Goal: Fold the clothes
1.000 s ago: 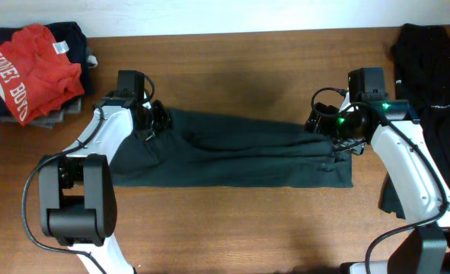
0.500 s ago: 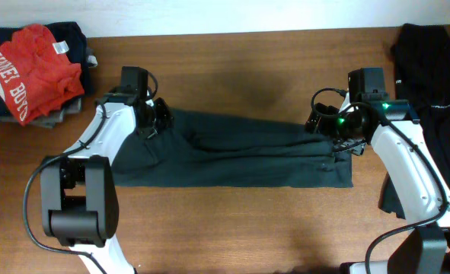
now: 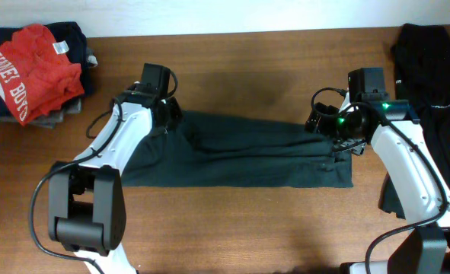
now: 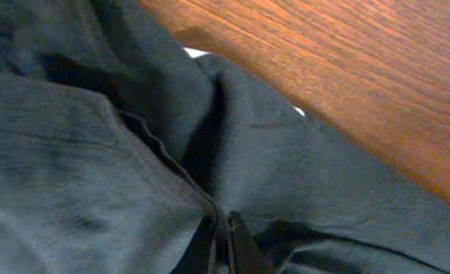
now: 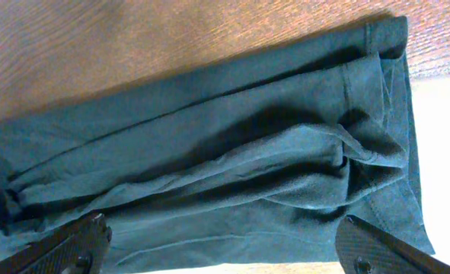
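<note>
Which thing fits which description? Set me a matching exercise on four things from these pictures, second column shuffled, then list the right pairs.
1. dark grey-green cloth garment
2. red cloth T-shirt with white lettering
3. black cloth garment
4. right end effector

A. on a pile, upper left in the overhead view
B. open, fingers wide apart
C. stretched across the middle of the brown wooden table
D. at the right edge of the overhead view

Pairs: 1-C, 2-A, 3-D, 4-B.

The wooden worktop (image 3: 247,228) carries a grey-green garment (image 3: 240,156) in the middle, a clothes pile (image 3: 34,72) left, a black garment (image 3: 430,53) right
</note>
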`<state>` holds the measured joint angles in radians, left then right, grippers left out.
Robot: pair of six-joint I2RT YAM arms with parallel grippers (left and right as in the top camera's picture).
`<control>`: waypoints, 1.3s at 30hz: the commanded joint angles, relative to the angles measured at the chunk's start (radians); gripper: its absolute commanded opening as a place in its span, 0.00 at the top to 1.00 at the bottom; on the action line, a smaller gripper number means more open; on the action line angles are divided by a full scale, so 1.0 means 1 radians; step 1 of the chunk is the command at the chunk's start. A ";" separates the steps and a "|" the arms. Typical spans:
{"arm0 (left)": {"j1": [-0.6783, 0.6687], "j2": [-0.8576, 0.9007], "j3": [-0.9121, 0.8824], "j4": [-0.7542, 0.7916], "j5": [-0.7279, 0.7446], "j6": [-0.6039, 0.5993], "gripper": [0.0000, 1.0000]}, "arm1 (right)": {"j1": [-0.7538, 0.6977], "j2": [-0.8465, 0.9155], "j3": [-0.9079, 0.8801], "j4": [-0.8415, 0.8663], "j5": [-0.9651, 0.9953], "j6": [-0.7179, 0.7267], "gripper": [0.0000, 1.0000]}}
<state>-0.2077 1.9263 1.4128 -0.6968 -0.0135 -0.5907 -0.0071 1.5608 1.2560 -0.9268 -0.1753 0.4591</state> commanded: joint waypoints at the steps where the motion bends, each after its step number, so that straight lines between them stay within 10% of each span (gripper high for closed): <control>1: -0.015 -0.032 0.062 -0.004 -0.094 0.039 0.99 | -0.005 0.002 -0.007 0.004 0.002 -0.010 0.01; 26: -0.012 -0.011 0.067 0.043 -0.246 0.039 0.92 | -0.005 0.002 -0.007 0.000 -0.042 -0.010 0.01; 29: -0.012 -0.001 0.067 0.043 -0.246 0.039 0.72 | -0.005 0.002 -0.007 -0.005 -0.042 -0.010 0.01; 32: -0.012 0.013 0.067 0.058 -0.261 0.074 0.20 | -0.006 0.002 -0.007 -0.013 -0.014 -0.010 0.01; 34: -0.012 0.013 0.067 0.056 -0.269 0.138 0.06 | -0.006 0.002 -0.007 -0.012 0.005 -0.011 0.01; 39: -0.012 0.012 0.083 0.008 -0.263 0.208 0.01 | -0.006 0.002 -0.007 -0.011 0.002 -0.010 0.01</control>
<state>-0.2214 1.9263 1.4647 -0.6651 -0.2630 -0.4522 -0.0071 1.5608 1.2560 -0.9375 -0.1890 0.4591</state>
